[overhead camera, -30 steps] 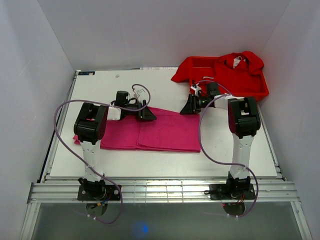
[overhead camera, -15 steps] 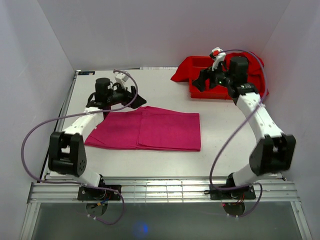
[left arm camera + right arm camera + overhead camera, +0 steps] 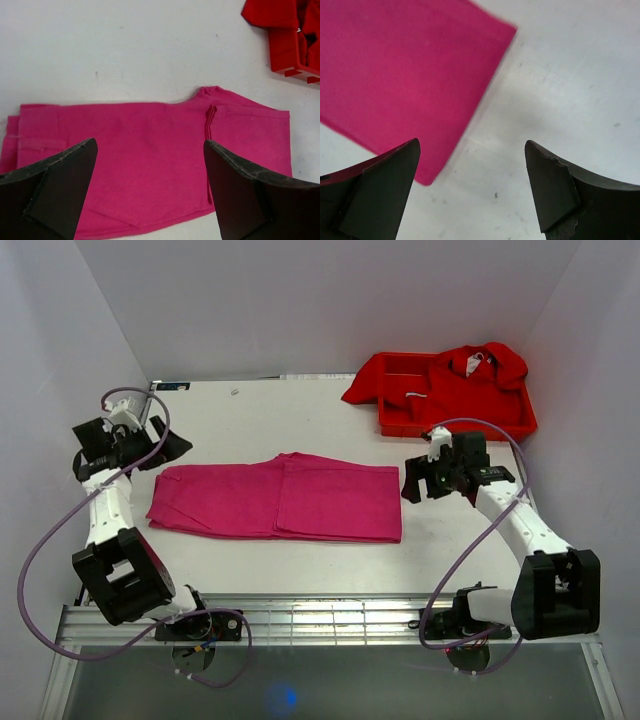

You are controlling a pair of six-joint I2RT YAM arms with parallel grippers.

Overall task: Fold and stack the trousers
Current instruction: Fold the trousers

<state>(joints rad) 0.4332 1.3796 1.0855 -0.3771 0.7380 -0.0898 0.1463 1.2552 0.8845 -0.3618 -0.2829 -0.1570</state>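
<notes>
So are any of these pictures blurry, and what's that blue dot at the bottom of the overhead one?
Right wrist view: the edge of the trousers is smeared soft, possibly motion blur; the dark fingers show little detail. Left wrist view: sharp, the seam reads clearly. Top external view: even soft light, faint shadows; the blue dot looks like a reflection on the glossy near strip.

A red plastic tray is sitting at the far right corner of the white table. Bright red garments are lying heaped in it, one spilling over its left rim onto the tabletop, another draping over its far right corner. A small dark label is lying at the table's far left corner. A ribbed metal rail is running along the near edge.
</notes>
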